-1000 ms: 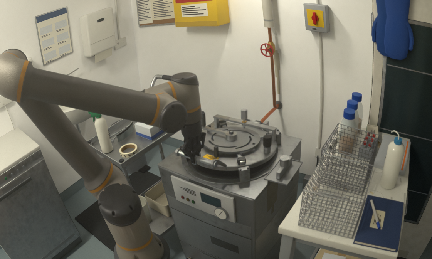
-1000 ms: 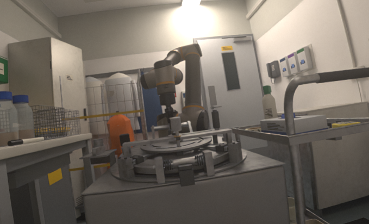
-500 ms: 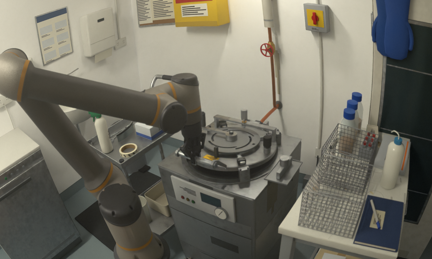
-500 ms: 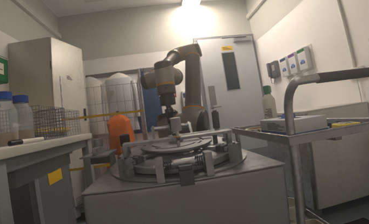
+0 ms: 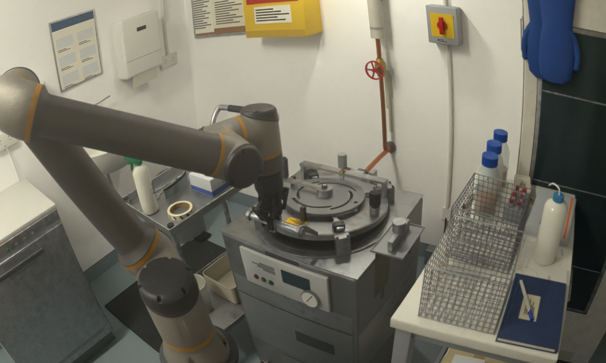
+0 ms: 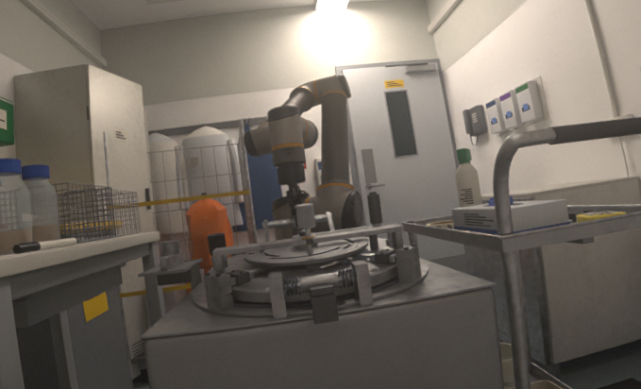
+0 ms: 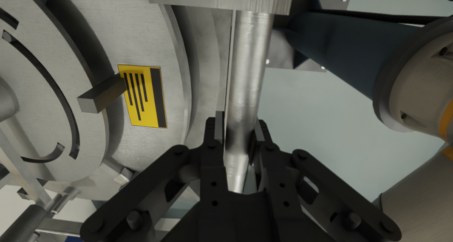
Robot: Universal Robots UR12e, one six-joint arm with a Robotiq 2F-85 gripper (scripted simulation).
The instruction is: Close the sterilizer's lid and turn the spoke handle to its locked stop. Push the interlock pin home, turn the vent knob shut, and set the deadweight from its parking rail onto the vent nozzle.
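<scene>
The sterilizer's round lid (image 5: 325, 203) lies flat and closed on the grey cabinet, with a slotted disc and hub (image 5: 324, 190) at its centre. A steel bar handle (image 5: 280, 224) runs along the lid's front-left rim beside a yellow label (image 7: 142, 96). My gripper (image 7: 237, 133) comes down from above with its fingers clamped on this bar (image 7: 244, 91). The black vent knob (image 5: 375, 197) stands on the lid's right side. The deadweight (image 5: 399, 231) sits on its parking rail at the cabinet's right corner. The vent nozzle (image 5: 342, 160) stands at the lid's back.
My arm (image 5: 115, 135) spans the left of the room above a steel cart (image 5: 178, 198) carrying a bottle and tape roll. A white table (image 5: 486, 279) with wire baskets, bottles and a notebook stands right of the sterilizer. The control panel (image 5: 285, 279) faces front.
</scene>
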